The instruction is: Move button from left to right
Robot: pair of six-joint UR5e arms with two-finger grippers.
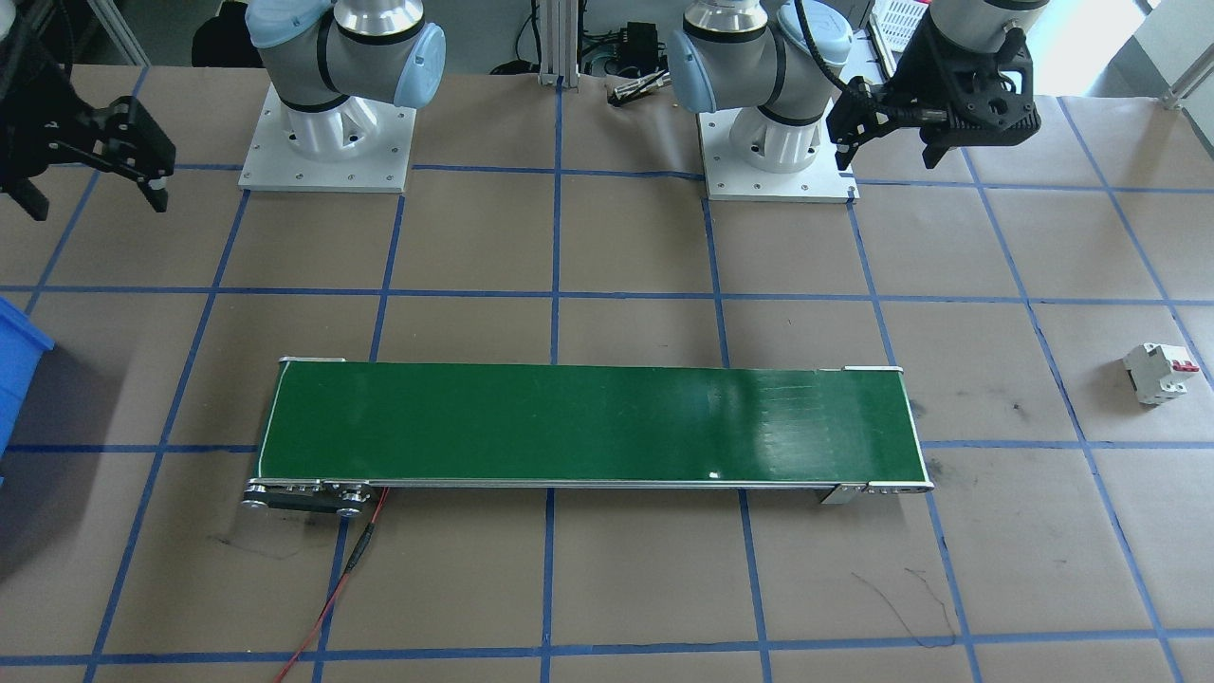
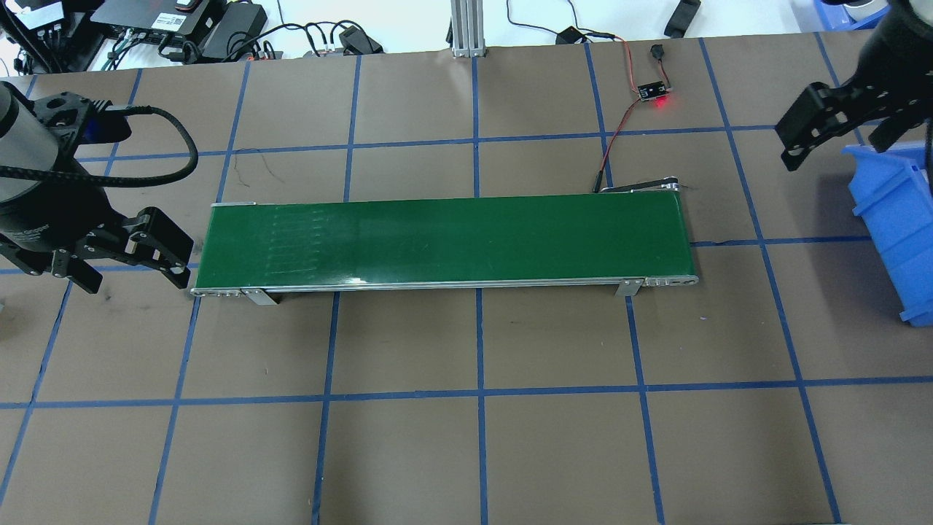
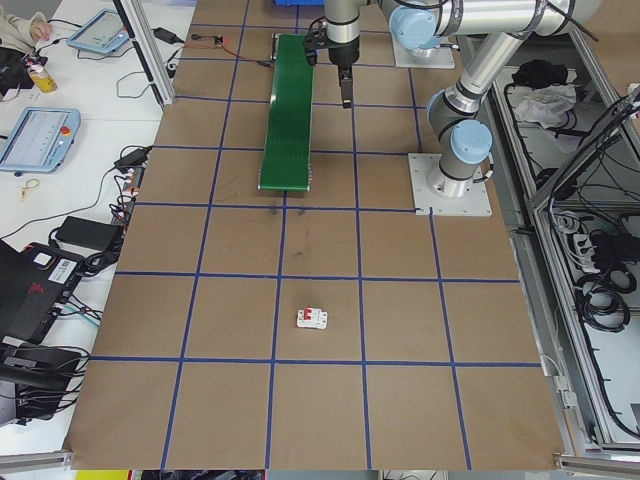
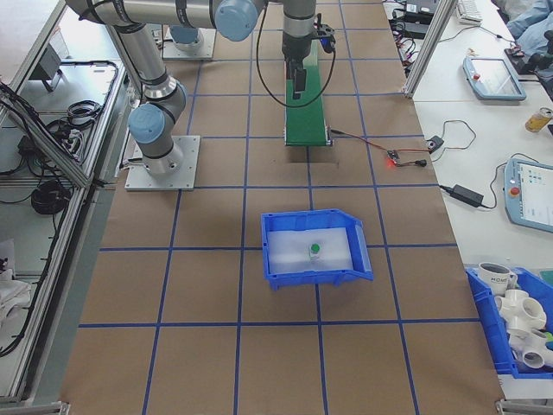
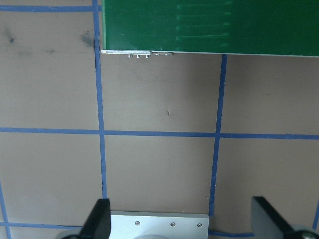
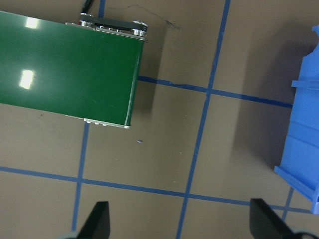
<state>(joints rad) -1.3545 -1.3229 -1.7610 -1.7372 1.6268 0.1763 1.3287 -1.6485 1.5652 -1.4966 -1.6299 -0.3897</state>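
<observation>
The button sits upright, green cap up, inside the blue bin at the table's right end, on the bin's white floor; nothing else shows in the bin. The green belt lies across the middle of the table. The left gripper hangs just off the belt's left end, fingers spread wide, holding nothing. The right gripper hangs beside the bin's far corner, also wide open and empty. A white breaker with a red lever lies well apart at the left end.
</observation>
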